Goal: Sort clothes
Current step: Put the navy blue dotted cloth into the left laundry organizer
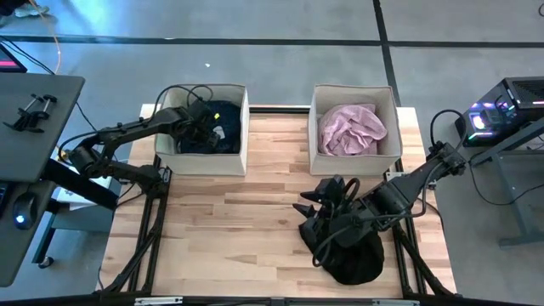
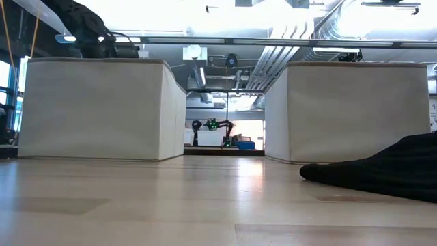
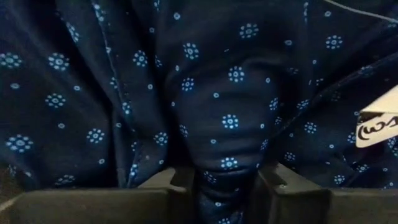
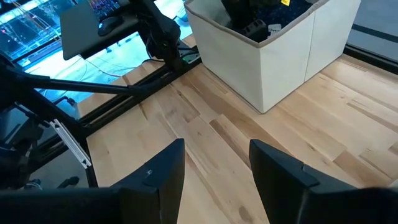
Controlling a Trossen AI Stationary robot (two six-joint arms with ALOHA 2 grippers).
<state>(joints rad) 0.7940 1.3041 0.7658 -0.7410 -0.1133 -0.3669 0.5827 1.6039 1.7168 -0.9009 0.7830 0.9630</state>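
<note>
The navy dotted shirt (image 3: 205,106) sits in the left box (image 1: 234,127). It is soft, floppy and light, so I pinch a fold. My left gripper (image 3: 227,186) has a fold between its fingers. My right gripper (image 4: 214,168) hangs open, empty, over the table (image 1: 238,229).

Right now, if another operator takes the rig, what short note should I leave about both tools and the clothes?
Left tool: inside the left box, a fold of the navy dotted shirt between its fingers; grip appears to be loosening.
Right tool: open and empty, above the table, beside the black garment.
Done: pink shirt lies in the right box; navy shirt is in the left box.
Left: finish releasing the navy shirt, then sort the black garment. No other clothes are visible on the table.
</note>
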